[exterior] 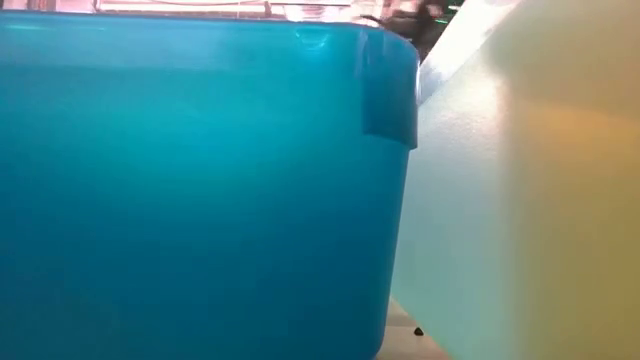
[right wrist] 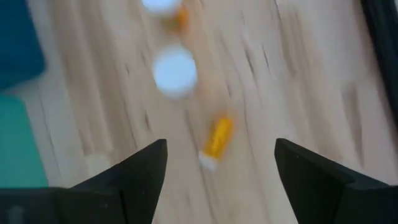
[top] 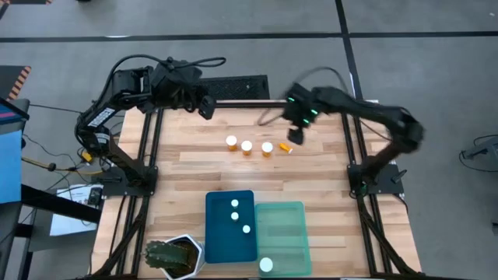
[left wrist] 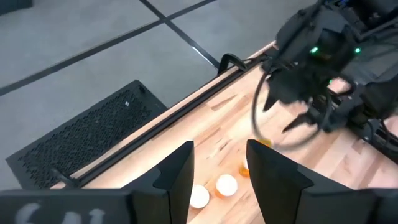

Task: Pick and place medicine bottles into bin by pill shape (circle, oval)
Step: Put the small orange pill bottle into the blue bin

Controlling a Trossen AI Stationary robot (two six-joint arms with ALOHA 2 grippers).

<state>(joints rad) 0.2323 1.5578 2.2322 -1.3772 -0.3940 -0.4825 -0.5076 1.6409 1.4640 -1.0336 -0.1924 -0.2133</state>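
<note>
Three orange bottles with white caps [top: 232, 141] [top: 247, 146] [top: 267, 147] stand upright in a row on the wooden table. A smaller bottle [top: 285, 147] lies on its side to their right; it also shows in the right wrist view [right wrist: 216, 140]. My right gripper [top: 296, 137] hovers open above this lying bottle, which shows between its fingers [right wrist: 217, 168]. My left gripper [top: 206, 109] is open and empty at the far left of the table [left wrist: 217, 174]. The dark blue tray [top: 218, 241] holds three bottles. The mint green tray [top: 284, 222] holds one bottle [top: 266, 265].
A spiky green plant in a white pot [top: 173, 257] stands at the near left, beside the blue tray. A black perforated panel [top: 241, 84] lies beyond the table's far edge. In the low view the blue tray's wall [exterior: 190, 190] and the green tray's wall [exterior: 500, 200] fill the picture.
</note>
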